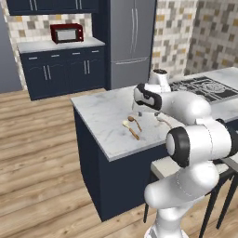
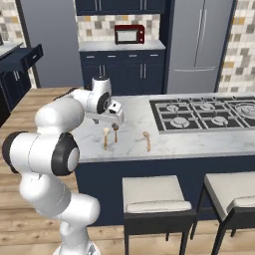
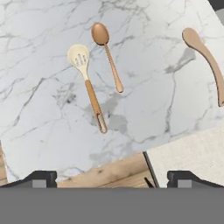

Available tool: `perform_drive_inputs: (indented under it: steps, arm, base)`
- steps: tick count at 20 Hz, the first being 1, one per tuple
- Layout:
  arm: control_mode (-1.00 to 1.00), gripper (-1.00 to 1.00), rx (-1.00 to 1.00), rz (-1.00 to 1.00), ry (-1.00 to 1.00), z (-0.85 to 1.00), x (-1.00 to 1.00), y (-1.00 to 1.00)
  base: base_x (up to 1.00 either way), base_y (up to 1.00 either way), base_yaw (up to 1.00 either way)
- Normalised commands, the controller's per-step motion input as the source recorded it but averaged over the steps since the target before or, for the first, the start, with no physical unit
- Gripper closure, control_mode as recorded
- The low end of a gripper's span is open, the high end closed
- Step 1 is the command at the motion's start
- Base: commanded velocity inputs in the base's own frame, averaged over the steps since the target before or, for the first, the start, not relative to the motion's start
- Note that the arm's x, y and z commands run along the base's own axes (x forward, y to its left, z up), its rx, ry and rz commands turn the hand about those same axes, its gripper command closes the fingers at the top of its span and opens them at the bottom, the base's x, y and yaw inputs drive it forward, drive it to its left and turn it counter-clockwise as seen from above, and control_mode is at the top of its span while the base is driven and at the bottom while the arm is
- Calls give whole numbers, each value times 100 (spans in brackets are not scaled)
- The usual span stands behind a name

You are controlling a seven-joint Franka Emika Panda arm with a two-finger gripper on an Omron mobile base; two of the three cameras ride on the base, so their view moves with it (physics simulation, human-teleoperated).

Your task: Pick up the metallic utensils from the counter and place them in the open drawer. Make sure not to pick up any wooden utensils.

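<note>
Three utensils lie on the white marble counter (image 1: 100,116) (image 2: 134,112) (image 3: 48,39). A slotted spoon (image 3: 89,94) (image 1: 130,129) (image 2: 105,138) has a pale head and a brown handle. Beside it lies an all-brown spoon (image 3: 108,54) (image 1: 135,122) (image 2: 115,133). A light tan wooden spoon (image 3: 205,61) (image 1: 163,122) (image 2: 147,141) lies apart to one side. My gripper (image 3: 113,177) (image 1: 140,111) (image 2: 119,121) hangs open above the counter's near edge, over the first two, holding nothing. A navy drawer (image 2: 25,57) stands open at far left.
A black gas hob (image 2: 204,112) (image 1: 204,87) fills the counter's right part. Two cushioned stools (image 2: 157,196) (image 2: 234,194) (image 3: 192,153) stand under the near edge. A red microwave (image 2: 129,34) and a steel fridge (image 2: 199,45) are behind. Wood floor (image 1: 42,153) surrounds the island.
</note>
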Motion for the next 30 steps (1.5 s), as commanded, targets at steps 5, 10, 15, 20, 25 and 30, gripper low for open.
perform_drive_inputs:
  steps: [5,10,15,20,25,30]
  arm:
    - [-100,-100,0,0,0,7,64,0]
    - [-100,-100,0,0,0,0,41,0]
    - [-100,-100,0,0,1,0,5,0]
    - [-100,-100,0,1,29,0,57,-4]
    - [-100,-100,0,0,36,0,29,0]
    - [-100,-100,0,0,2,0,0,0]
  base:
    - [0,0,0]
    - [0,0,0]
    - [0,0,0]
    - [0,0,0]
    - [0,0,0]
    - [0,0,0]
